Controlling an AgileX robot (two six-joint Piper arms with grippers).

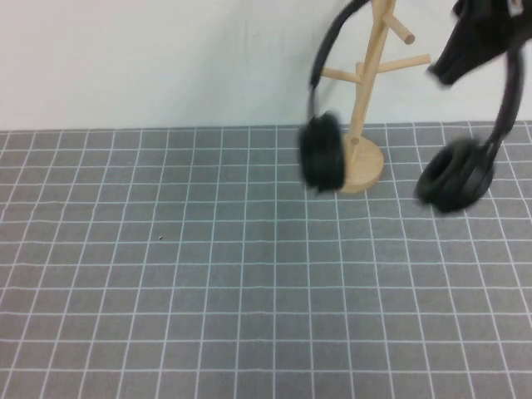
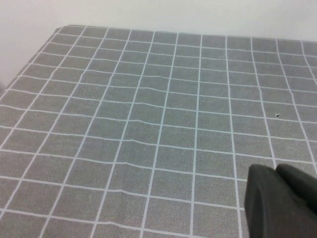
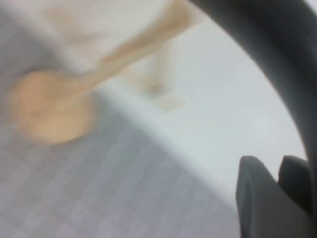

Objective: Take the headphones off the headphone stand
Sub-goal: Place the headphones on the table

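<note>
The black headphones hang in the air around the wooden headphone stand [image 1: 366, 100]. One ear cup [image 1: 322, 154] is on the stand's left, next to its round base, and the other [image 1: 455, 174] hangs to its right. The headband rises out of the top of the high view. My right gripper [image 1: 475, 40] is high at the back right, shut on the headband [image 3: 270, 44], which arcs past its fingers [image 3: 255, 198]. The stand [image 3: 54, 106] shows blurred at the upper left in the right wrist view. My left gripper [image 2: 275, 171] is shut and empty, low over the mat, and out of the high view.
A grey mat with a white grid [image 1: 208, 274] covers the table. A white wall [image 1: 150, 58] runs behind it. The stand's angled pegs [image 1: 405, 35] stick out close to the headband.
</note>
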